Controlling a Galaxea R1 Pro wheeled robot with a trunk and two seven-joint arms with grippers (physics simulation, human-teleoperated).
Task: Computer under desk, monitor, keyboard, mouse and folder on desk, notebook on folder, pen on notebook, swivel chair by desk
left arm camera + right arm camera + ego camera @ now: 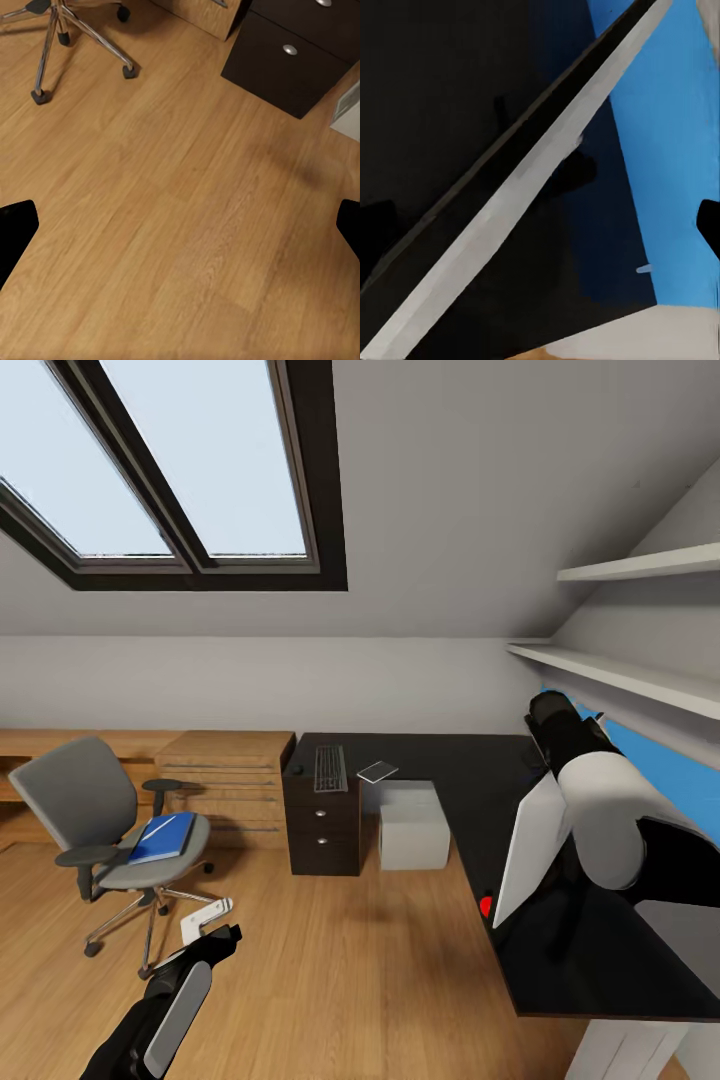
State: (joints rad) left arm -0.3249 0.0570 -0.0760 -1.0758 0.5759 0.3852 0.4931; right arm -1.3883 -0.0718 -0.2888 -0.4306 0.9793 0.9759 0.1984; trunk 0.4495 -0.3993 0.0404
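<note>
Folder lies on the swivel chair (grey seat); left hand spread over floor.

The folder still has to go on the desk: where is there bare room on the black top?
The desk is bare between the notebook and the monitor, over the computer. The far left end is crowded: mouse, keyboard, then the notebook. The monitor and right arm crowd the near wing.
</note>
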